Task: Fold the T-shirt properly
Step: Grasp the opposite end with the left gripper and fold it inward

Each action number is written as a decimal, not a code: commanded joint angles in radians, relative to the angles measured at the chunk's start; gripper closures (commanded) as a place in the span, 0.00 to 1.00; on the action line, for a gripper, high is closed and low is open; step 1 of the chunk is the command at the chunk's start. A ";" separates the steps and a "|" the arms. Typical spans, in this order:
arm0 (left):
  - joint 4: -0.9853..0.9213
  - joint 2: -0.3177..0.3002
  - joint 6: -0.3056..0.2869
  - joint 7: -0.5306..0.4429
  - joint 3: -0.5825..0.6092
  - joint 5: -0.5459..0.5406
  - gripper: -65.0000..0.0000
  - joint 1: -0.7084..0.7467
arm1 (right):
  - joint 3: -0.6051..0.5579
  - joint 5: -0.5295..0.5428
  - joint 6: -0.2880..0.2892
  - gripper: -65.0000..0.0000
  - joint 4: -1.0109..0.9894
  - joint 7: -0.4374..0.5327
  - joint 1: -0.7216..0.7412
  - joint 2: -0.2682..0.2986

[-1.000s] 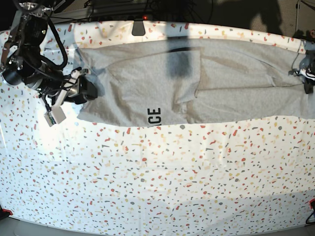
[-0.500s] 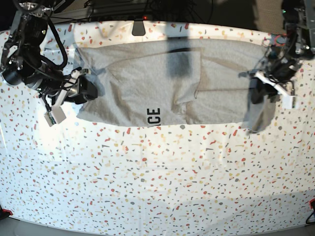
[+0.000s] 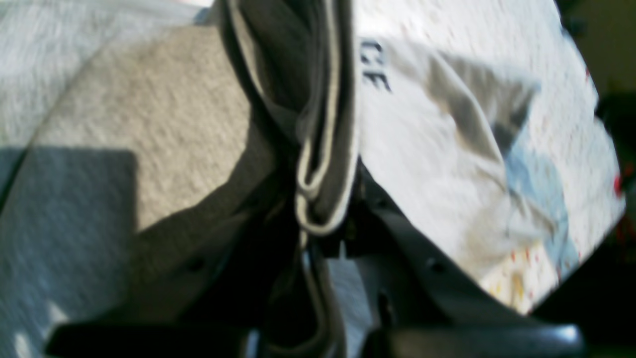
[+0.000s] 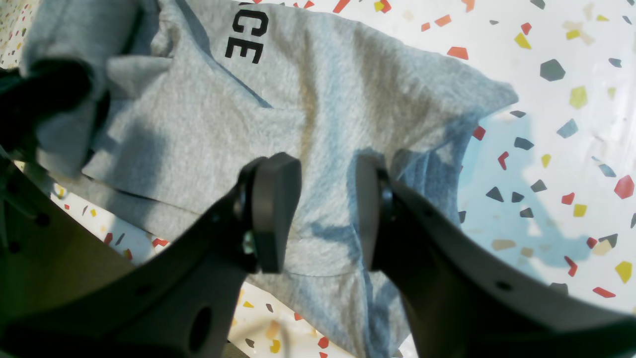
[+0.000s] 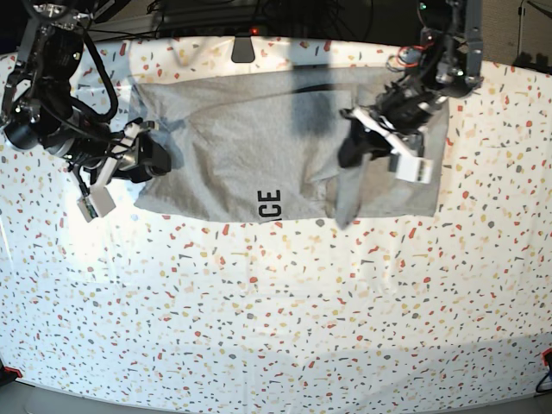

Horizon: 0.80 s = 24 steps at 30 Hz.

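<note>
The grey T-shirt lies flat along the back of the table, with black letters "CE" at its front edge. My left gripper is shut on a bunched fold of the shirt's right end. It holds that end lifted over the shirt's middle, with cloth hanging below it. My right gripper is open at the shirt's left edge. In the right wrist view its fingers stand apart over the grey cloth, near the letters.
The speckled terrazzo table stretches to the front. A grey bracket sits at the back edge. White tags hang from each arm. A red marker sits at the right front corner.
My left gripper has carried the shirt's right end leftward, from the table's right edge to over the shirt's middle. The right arm has not moved.
</note>
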 commanded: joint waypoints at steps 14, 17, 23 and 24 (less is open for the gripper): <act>0.020 -0.001 0.011 -0.029 0.064 -0.076 0.58 -0.080 | 0.005 0.021 0.005 0.64 0.018 0.022 0.012 0.012; 0.020 -0.001 0.011 0.017 0.064 -0.161 0.58 -0.122 | 0.005 0.021 0.005 0.64 0.018 0.023 0.012 0.012; 0.020 -0.008 0.011 0.190 0.062 -0.199 0.58 -0.211 | 0.005 0.020 0.005 0.64 0.018 0.023 0.012 0.012; 0.020 -0.013 0.011 0.212 0.062 -0.199 0.58 -0.222 | 0.005 0.020 0.005 0.64 0.018 0.023 0.012 0.012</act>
